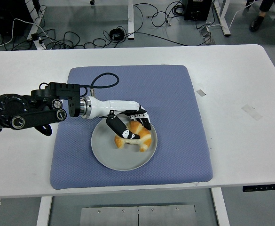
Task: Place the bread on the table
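A golden croissant [138, 138] lies on a round grey plate [109, 153] that rests on a blue-grey mat [175, 103]. My left hand [131, 125] reaches in from the left and is curled around the croissant, thumb on its near side and fingers [143, 116] over its far side. The croissant still touches the plate. The right arm does not show.
The white table [240, 84] surrounds the mat. Two small tape strips [201, 92] [251, 111] lie on it to the right. A black cable [105, 80] loops above my left wrist. Cables and desk legs stand on the floor beyond the far edge.
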You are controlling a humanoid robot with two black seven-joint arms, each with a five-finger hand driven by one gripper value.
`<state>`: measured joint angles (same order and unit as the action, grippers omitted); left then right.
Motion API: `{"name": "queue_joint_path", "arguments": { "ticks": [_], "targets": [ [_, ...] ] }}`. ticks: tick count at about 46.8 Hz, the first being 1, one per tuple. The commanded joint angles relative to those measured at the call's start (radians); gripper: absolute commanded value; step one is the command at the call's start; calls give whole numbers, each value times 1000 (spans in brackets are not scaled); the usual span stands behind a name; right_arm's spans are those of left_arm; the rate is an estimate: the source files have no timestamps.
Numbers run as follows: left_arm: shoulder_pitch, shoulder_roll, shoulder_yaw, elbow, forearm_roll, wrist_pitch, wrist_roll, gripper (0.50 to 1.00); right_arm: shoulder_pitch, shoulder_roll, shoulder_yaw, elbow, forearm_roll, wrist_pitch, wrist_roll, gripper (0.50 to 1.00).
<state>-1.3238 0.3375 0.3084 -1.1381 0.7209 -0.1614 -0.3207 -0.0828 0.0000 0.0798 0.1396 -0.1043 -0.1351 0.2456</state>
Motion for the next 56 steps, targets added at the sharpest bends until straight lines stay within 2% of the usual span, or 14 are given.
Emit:
{"name": "queue_joint_path", "arguments": {
  "ticks": [1,22,38,48,56],
  "targets": [
    [-2,9,-15,0,-1,-1,-1,616,0,0,0,0,0,0,0,1000],
    [12,104,-163,3,-5,-1,-1,619,0,0,0,0,0,0,0,1000],
    [69,137,-229,159,-38,-1,-1,622,0,0,0,0,0,0,0,1000],
    [106,164,-230,195,-51,0,-3,622,0,0,0,0,0,0,0,1000],
    [127,170,-236,218,-51,25,-5,624,0,0,0,0,0,0,0,1000]
  ]
}}
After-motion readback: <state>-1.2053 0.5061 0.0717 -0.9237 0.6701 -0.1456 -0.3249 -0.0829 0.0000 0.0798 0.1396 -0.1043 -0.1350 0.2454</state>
